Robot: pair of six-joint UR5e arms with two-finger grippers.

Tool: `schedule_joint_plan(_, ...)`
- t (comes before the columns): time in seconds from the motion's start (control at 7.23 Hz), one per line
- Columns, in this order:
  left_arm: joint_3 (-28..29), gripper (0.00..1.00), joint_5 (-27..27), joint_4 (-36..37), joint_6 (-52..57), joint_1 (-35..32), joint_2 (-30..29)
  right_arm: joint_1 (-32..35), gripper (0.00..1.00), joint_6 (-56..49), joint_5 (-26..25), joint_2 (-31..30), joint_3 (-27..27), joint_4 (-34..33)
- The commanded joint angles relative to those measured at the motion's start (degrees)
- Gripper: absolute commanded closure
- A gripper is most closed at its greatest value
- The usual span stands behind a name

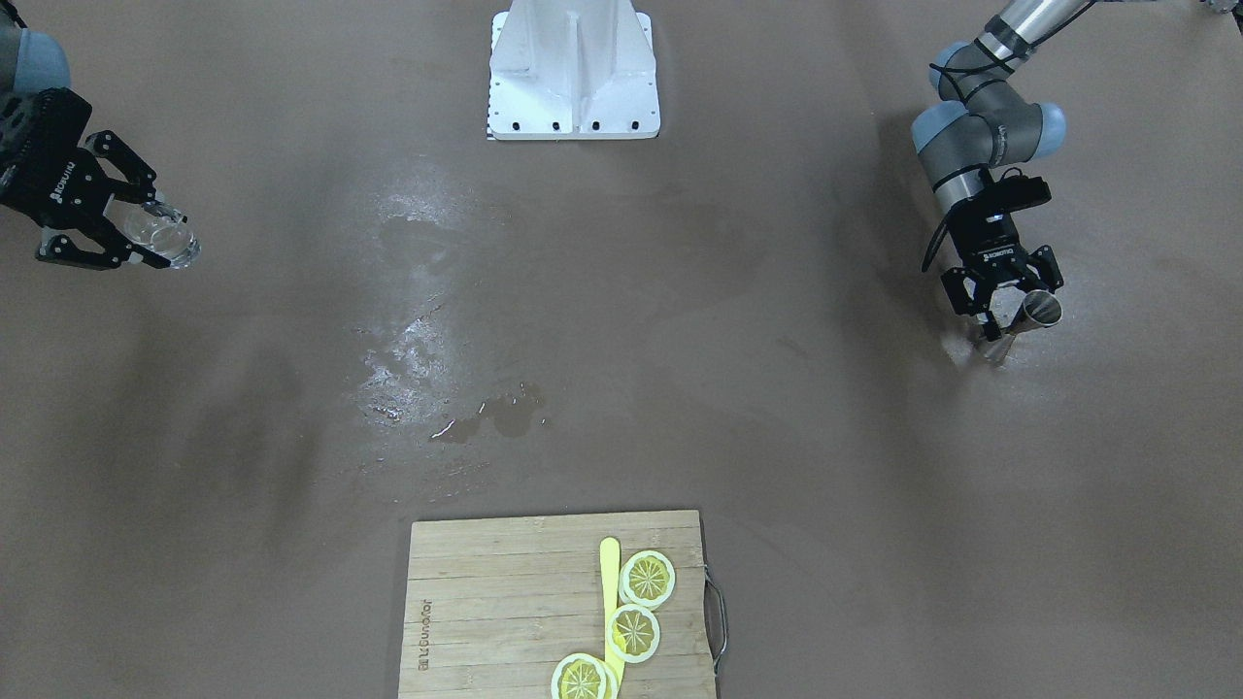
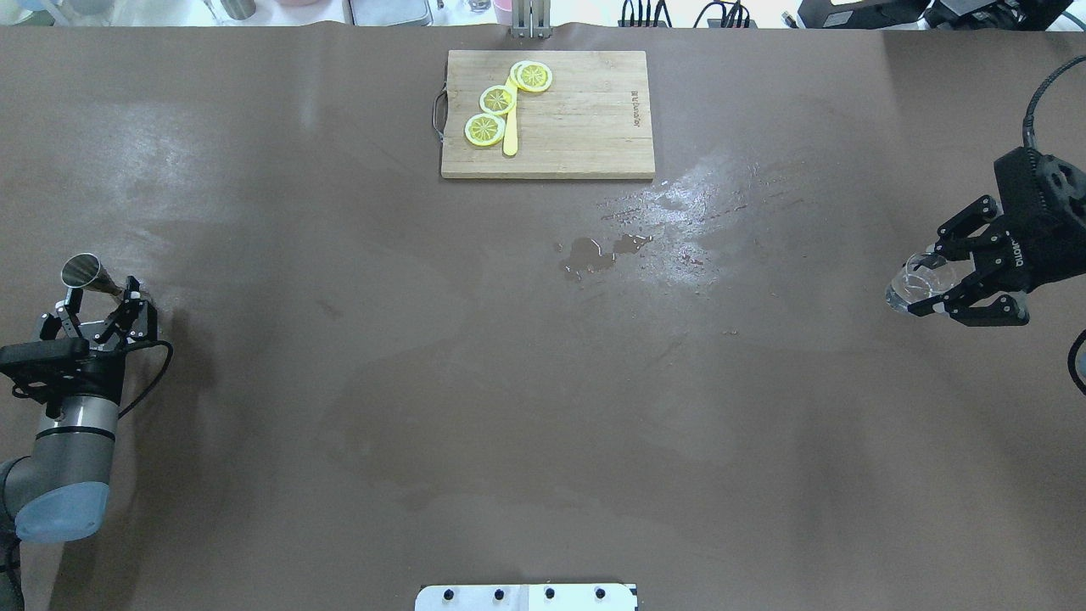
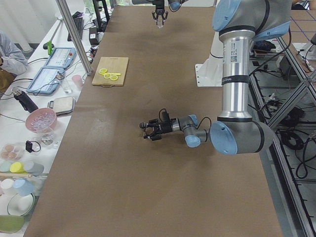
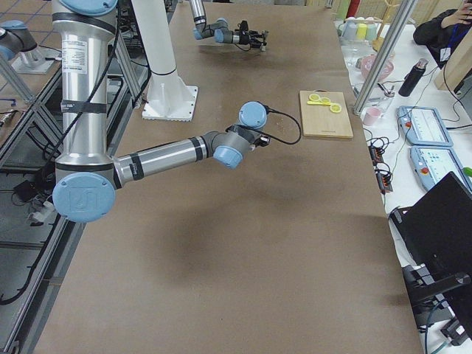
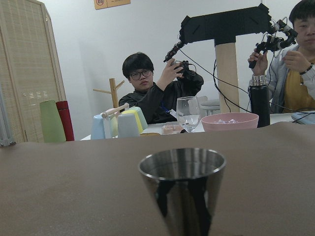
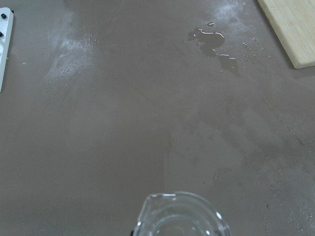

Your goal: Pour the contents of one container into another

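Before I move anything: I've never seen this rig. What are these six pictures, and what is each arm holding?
It is one robot with two arms at a brown table. Two pictures look down, one from behind the robot, one facing it; two look along the table from its ends; two come from wrist cameras. The left pincer is closing around a metal cup but doesn't grip it yet; the right pincer grips a clear glass cup. At the far edge lies a wooden board with lemon slices. A small puddle sits mid-table.
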Motion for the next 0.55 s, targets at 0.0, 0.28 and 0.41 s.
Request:
schedule_joint_plan(0.0,-0.32,0.32,-0.41,0.05,-0.02,-0.31,-0.54,0.29,1.0,-0.02,0.17,-0.17,0.16,-0.12)
schedule_joint_plan(0.28,-0.59,0.56,-0.5,0.05,-0.11,-0.31,-0.63,-1.46,1.0,-0.02,-0.8,0.53,-0.28,-0.2)
schedule_joint_plan(0.41,-0.93,0.71,-0.5,0.05,-0.2,-0.22,-0.63,-1.47,1.0,-0.1,-0.8,0.62,-0.28,-0.2)
